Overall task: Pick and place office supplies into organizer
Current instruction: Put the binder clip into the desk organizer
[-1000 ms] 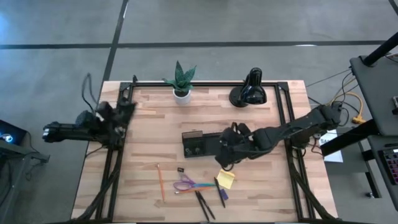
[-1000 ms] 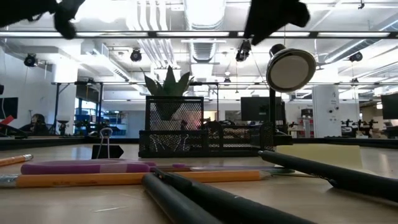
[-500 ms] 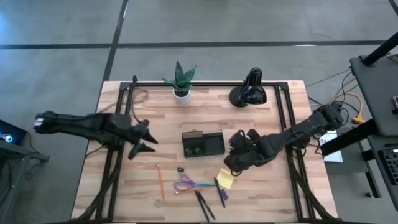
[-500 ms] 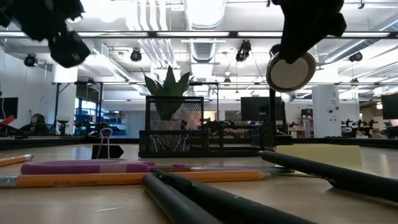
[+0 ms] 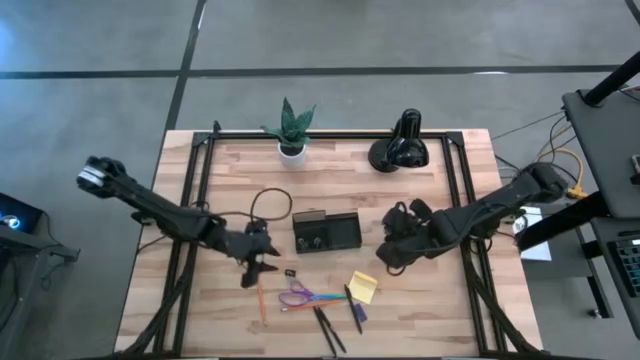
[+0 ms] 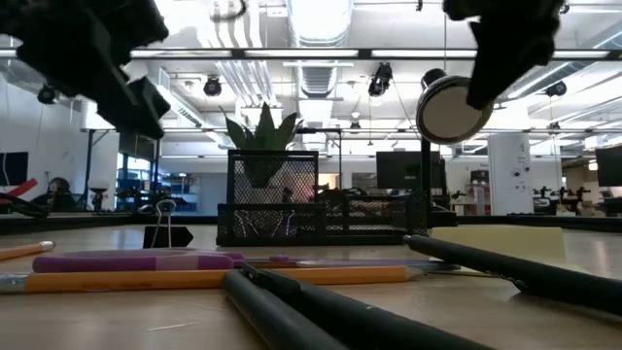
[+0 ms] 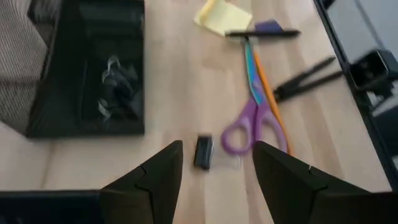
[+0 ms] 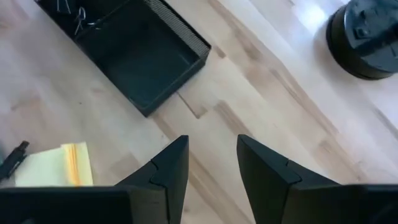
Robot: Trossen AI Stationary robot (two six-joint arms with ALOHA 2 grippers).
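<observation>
The black organizer [image 5: 327, 232] stands mid-table, with a few metal clips [image 7: 115, 93] in one compartment. On the wood near of it lie an orange pencil [image 5: 258, 295], a small black clip [image 5: 291, 272], purple-handled scissors [image 5: 303, 297], a yellow sticky-note pad [image 5: 364, 287] and two black pens [image 5: 328, 328]. My left gripper [image 5: 260, 268] hangs open above the table, left of the clip [image 7: 203, 151], which shows ahead between its fingers. My right gripper [image 5: 386, 260] hovers open to the right of the organizer [image 8: 146, 65], above bare wood, nothing between its fingers.
A black desk lamp [image 5: 402, 148] and a small potted plant [image 5: 291, 135] stand at the table's far edge. Black frame rails [image 5: 196, 200] run along the left and right sides. Bare wood lies between the organizer and the far edge.
My left gripper has swung from the table's left edge toward the middle and the near side, sinking and tipping downward, and now hangs beside the clip. My right gripper has drawn back from over the organizer toward the table's right and sunk a little. No object has moved.
</observation>
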